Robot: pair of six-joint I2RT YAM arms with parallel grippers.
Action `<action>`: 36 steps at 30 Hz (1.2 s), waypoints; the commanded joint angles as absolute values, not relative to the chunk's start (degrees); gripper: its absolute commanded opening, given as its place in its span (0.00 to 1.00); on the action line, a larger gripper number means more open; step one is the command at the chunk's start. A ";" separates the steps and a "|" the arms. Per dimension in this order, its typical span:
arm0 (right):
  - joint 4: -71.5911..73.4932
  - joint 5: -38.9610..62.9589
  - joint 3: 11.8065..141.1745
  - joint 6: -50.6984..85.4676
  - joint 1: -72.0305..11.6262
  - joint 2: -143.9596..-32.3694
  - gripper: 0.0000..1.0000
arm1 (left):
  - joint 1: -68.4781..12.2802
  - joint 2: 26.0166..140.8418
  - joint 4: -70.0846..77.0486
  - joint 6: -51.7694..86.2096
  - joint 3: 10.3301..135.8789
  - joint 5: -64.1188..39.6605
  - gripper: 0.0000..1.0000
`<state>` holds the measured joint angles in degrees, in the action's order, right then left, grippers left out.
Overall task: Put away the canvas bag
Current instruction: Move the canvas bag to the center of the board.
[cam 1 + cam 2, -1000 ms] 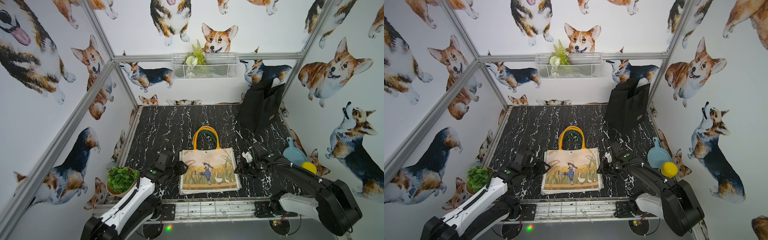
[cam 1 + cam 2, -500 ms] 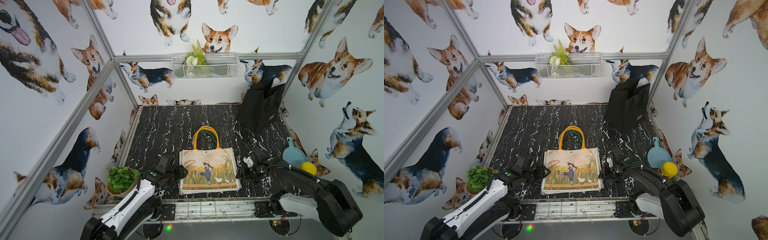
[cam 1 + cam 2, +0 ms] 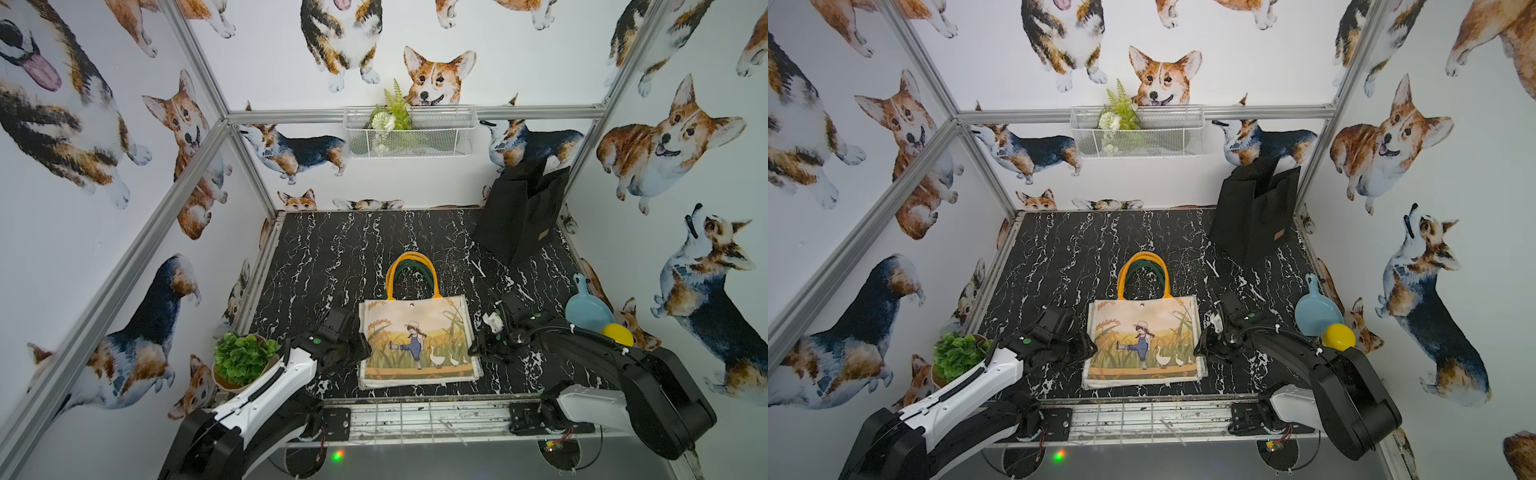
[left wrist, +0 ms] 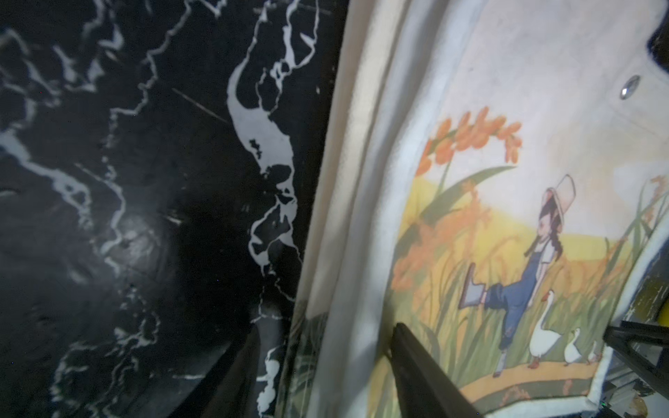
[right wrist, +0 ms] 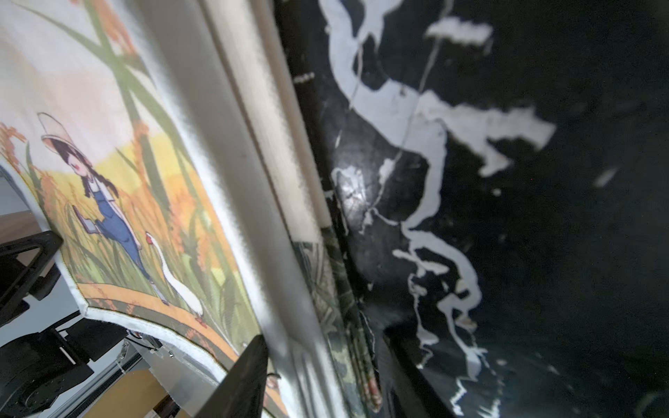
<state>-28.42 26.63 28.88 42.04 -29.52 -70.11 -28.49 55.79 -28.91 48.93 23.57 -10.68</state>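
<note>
Bag awaits its handlers: the canvas bag (image 3: pixel 417 336), printed with a girl and geese in a grain field, lies flat on the black marble tabletop (image 3: pixel 332 249) between the two grippers in both top views. Its yellow handle (image 3: pixel 411 254) points away from them.

The left gripper (image 3: pixel 363 348) sits low at the bag's left edge and the right gripper (image 3: pixel 473 353) at its right edge. Seen from the left wrist camera, the left gripper (image 4: pixel 325 325) stands spread. One of its fingers (image 4: pixel 416 369) is over the printed face and the other over bare marble, with the hem running between them, unpinched.

The right wrist camera shows the right gripper (image 5: pixel 325 336) spread the same way, one finger (image 5: pixel 246 380) over the print and its mate on the marble side. A strip of leaf-print fabric (image 5: pixel 322 286) peeks from under the hem just ahead of it.

Well beyond the right gripper a black bag (image 3: pixel 519 216) stands upright. Out past that arm sit a light-blue pan (image 3: pixel 588 309) and, just beside it, a yellow ball (image 3: pixel 618 333). A potted plant (image 3: pixel 243 357) sits outboard of the left gripper, close beside its arm.
</note>
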 commanded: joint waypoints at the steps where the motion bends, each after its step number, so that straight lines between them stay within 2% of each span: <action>1: -26.23 26.54 28.23 43.31 -29.55 -70.91 0.51 | -28.81 57.98 -22.72 51.27 23.18 -12.91 0.58; 8: -24.43 27.44 31.59 44.19 -29.62 -74.42 0.49 | -28.83 61.62 -19.89 51.21 24.86 -12.81 0.54; 14: -23.82 27.41 37.67 43.75 -29.58 -80.38 0.47 | -28.09 67.00 -19.79 47.90 29.32 -10.51 0.33; 31: -29.09 25.36 66.00 38.31 -27.69 -104.27 0.46 | -14.69 92.32 -14.55 35.76 48.24 -14.57 0.30; 36: -30.81 27.02 75.98 37.44 -25.29 -112.95 0.45 | -11.60 100.50 -12.99 34.68 57.63 -16.96 0.30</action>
